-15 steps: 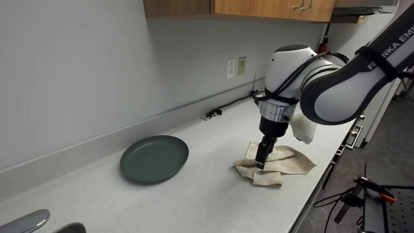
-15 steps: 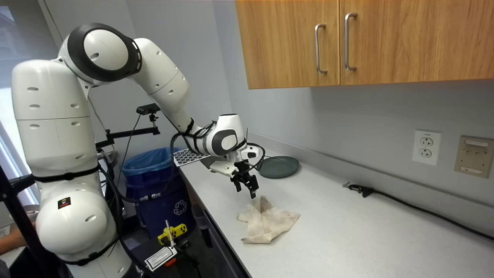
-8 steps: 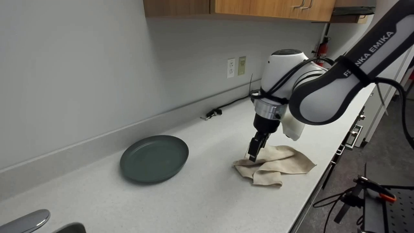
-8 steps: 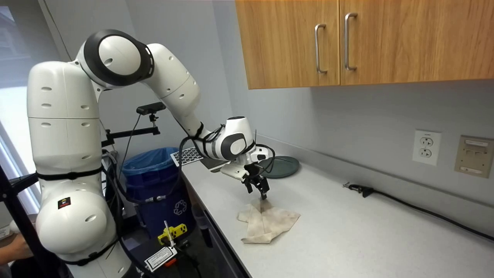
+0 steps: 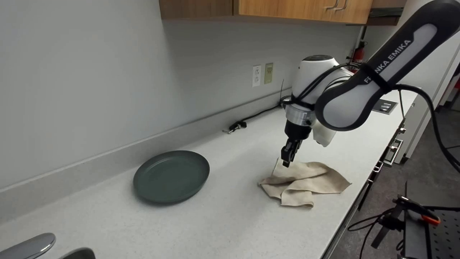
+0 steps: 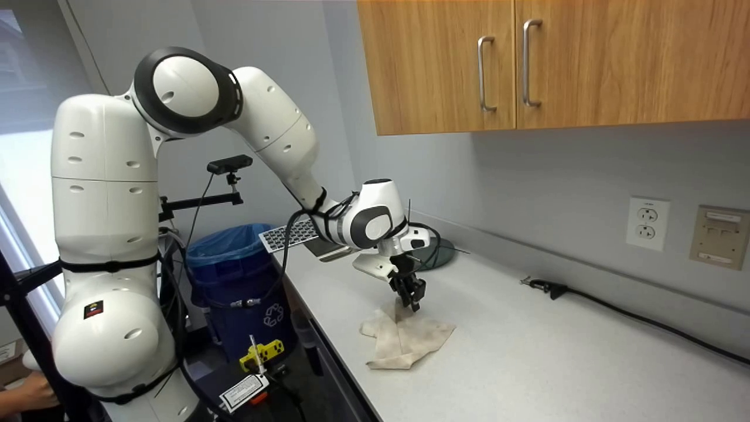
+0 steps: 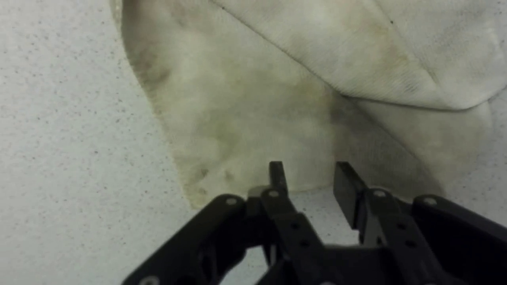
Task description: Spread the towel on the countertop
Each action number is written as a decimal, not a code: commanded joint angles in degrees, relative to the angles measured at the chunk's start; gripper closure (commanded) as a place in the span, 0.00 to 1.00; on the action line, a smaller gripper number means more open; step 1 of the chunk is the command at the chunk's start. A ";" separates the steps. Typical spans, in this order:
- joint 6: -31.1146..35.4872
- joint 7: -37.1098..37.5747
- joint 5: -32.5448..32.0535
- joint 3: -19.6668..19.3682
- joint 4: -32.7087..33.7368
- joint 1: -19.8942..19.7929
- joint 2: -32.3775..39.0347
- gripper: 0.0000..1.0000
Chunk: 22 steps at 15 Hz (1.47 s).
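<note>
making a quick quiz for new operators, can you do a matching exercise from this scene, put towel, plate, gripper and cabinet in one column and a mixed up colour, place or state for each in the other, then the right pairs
Column 1
1. towel
2. plate
3. gripper
4. cabinet

Column 2
A. black, jaws parted, nothing gripped
B. wood-toned, up above the countertop
C. beige, partly folded over itself
D. round and dark green

Right pairs: 1-C, 2-D, 3-A, 4-B
</note>
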 commanded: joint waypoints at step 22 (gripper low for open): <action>0.16 -0.63 -0.48 -2.11 11.03 0.38 13.48 1.00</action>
